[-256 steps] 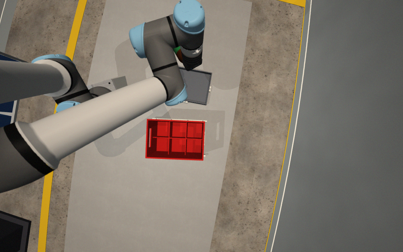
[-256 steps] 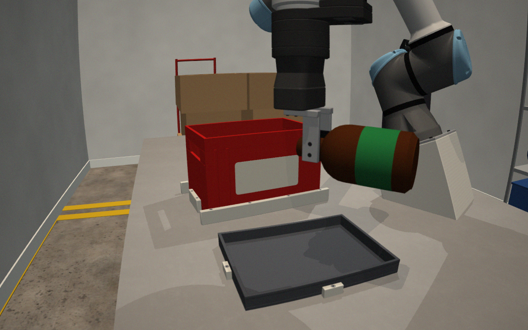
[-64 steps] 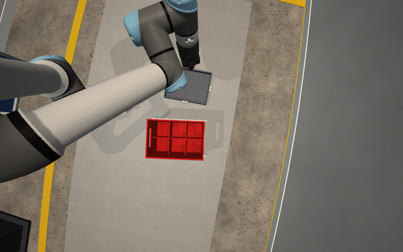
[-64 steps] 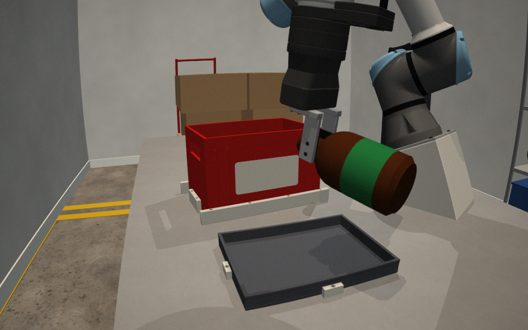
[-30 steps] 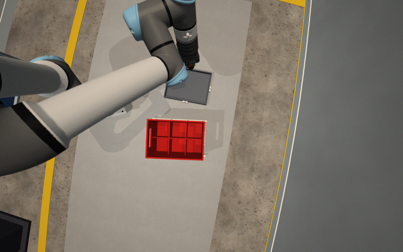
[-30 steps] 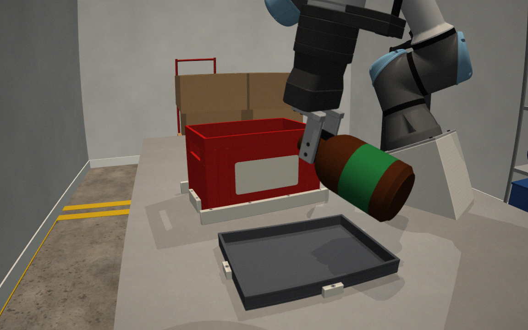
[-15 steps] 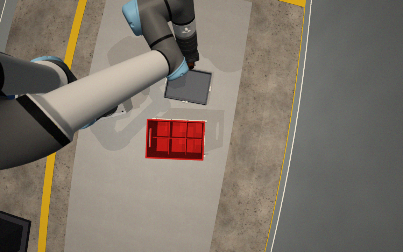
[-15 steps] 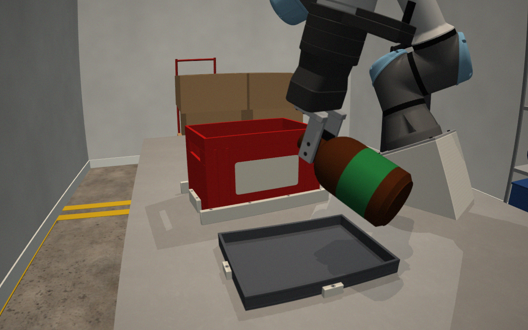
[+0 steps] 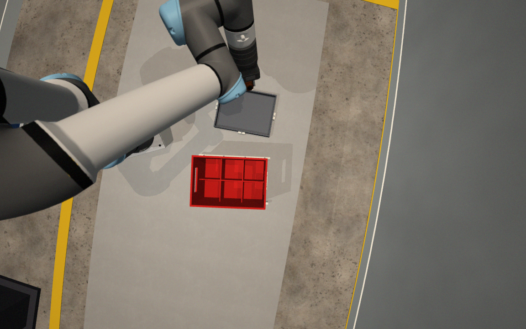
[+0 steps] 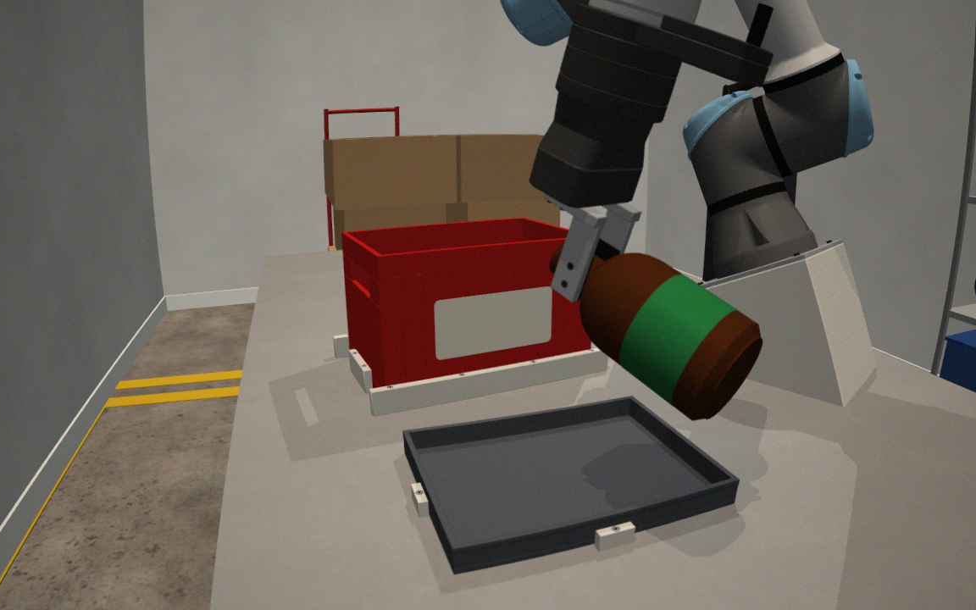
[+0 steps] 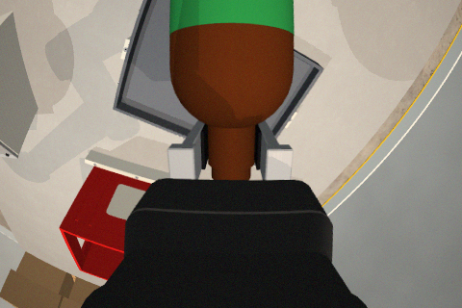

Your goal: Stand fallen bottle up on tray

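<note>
My gripper [image 10: 586, 261] is shut on the neck of a brown bottle with a green label [image 10: 666, 334]. The bottle hangs in the air, tilted, its base pointing down and away from the fingers, above the far right side of the dark grey tray [image 10: 567, 478]. In the wrist view the gripper [image 11: 233, 150] clamps the neck and the bottle [image 11: 233, 38] stretches away over the tray [image 11: 154, 84]. The tray holds nothing. In the overhead view the arm hides most of the bottle; only a brown bit shows at the tray's [image 9: 246, 113] far edge.
A red crate [image 10: 461, 299] [image 9: 228, 182] with six empty compartments stands on white brackets behind the tray. The robot's slanted white base [image 10: 802, 326] is to the right. Cardboard boxes [image 10: 430, 178] and a red cart stand beyond the table.
</note>
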